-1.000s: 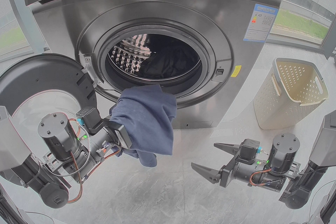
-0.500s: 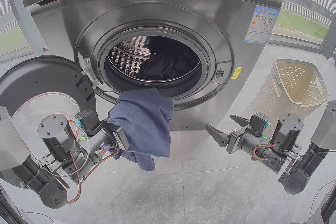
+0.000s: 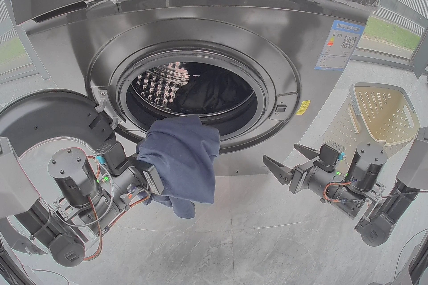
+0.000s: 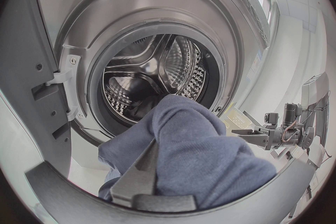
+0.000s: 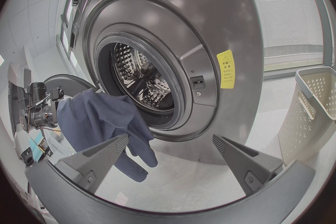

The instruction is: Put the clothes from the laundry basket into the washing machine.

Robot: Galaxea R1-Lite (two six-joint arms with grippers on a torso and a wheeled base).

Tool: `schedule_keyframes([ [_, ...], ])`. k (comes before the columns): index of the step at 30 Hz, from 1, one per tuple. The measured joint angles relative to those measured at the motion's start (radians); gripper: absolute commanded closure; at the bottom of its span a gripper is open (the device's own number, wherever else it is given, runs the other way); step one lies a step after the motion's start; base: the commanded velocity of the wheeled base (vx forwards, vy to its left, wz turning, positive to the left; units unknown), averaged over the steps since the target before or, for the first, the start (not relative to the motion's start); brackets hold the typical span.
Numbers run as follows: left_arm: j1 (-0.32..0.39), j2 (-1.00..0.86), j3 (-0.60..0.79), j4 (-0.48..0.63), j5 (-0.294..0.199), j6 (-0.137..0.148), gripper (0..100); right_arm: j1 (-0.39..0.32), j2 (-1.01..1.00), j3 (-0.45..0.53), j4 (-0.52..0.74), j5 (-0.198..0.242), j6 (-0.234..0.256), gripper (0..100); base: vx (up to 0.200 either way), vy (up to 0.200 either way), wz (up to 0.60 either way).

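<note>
Blue garment (image 3: pixel 183 156), clamped in left gripper (image 4: pixel 154 154), hangs at washing machine (image 3: pixel 249 27)'s rim; dark clothes (image 3: pixel 209 92) lie inside drum (image 3: pixel 156 85); right gripper (image 3: pixel 280 153) gapes empty.

The washing machine (image 3: pixel 312 32) has its round hole (image 3: pixel 191 94) wide open. Its door (image 3: pixel 44 121) is swung out to the left and blocks that side. A blue cloth (image 3: pixel 183 156) hangs in front of the low edge of the hole. The top part of the hole is free. Dark clothes (image 3: pixel 214 90) lie deep in the drum (image 3: pixel 156 85). Open floor (image 3: pixel 249 228) lies in front. The laundry basket (image 3: pixel 343 130) stands off to the right.
</note>
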Motion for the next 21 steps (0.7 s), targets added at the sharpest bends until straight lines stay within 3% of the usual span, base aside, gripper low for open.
schedule_keyframes([
  [15,0.001,0.006,0.000,0.000,0.001,0.005,100,0.000,0.000,0.005,0.000,0.000,0.002,0,0.000,0.000,0.00],
  [21,0.000,0.017,-0.001,-0.001,0.004,0.006,100,0.000,0.000,0.007,0.000,0.000,0.002,0,0.200,0.000,0.00],
])
